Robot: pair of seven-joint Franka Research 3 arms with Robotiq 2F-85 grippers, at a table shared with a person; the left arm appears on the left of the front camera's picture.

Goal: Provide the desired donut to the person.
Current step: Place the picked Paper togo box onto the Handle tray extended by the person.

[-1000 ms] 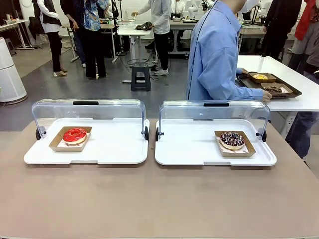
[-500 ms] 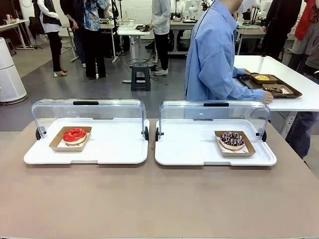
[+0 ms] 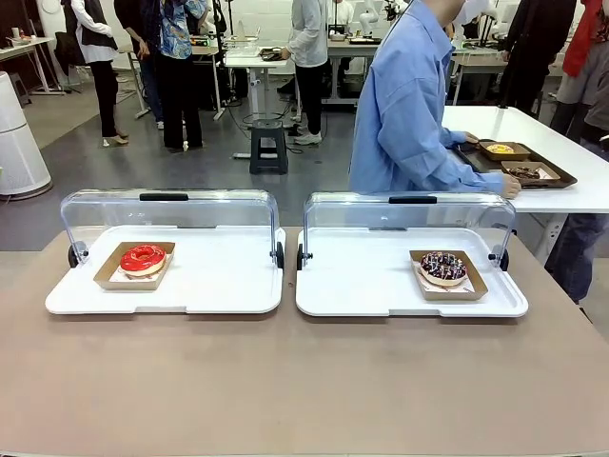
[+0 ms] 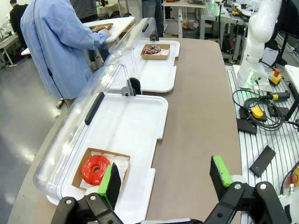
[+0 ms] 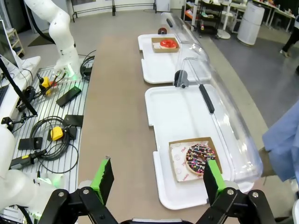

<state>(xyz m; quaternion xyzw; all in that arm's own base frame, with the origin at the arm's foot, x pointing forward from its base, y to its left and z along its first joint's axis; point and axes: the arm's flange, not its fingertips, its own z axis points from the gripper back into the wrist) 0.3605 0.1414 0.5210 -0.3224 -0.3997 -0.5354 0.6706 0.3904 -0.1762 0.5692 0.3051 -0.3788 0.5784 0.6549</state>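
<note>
Now two white trays are seen side by side on the brown surface [image 3: 304, 390], each with a clear hinged cover folded back toward the far edge. On the left tray [image 3: 219, 286], a red-glazed donut [image 3: 143, 258] sits in a brown cardboard holder [image 3: 107, 274] near that tray's left end. On the right tray [image 3: 366, 286], a chocolate donut with sprinkles [image 3: 443, 268] sits in its own cardboard holder [image 3: 471, 286] near the tray's right end. The two donuts lie well apart, toward opposite ends of the surface.

The person [image 3: 409, 105] in the light blue shirt is seen beyond the far edge — turned sideways, with one hand [image 3: 509, 187] at a dark tray [image 3: 561, 176] on a neighbouring white table [image 3: 571, 143]. That dark tray carries small boxed pastries, too small to tell apart.

In the left wrist view, the left hand [image 4: 166, 178] is held wide, with nothing between its green-padded fingers [image 4: 220, 171]; it hangs above the near edge of the surface, just beside the near corner of the left tray, and the red donut is seen close behind one finger without being touched. In the right wrist view, the right hand [image 5: 157, 181] is likewise spread wide and grips nothing — its green pads [image 5: 211, 173] frame the near corner of the right tray, with the chocolate donut lying just past one pad, apart from it. Cables and control boxes are seen on a slatted bench [image 5: 56, 116] behind the surface's near edge.
</note>
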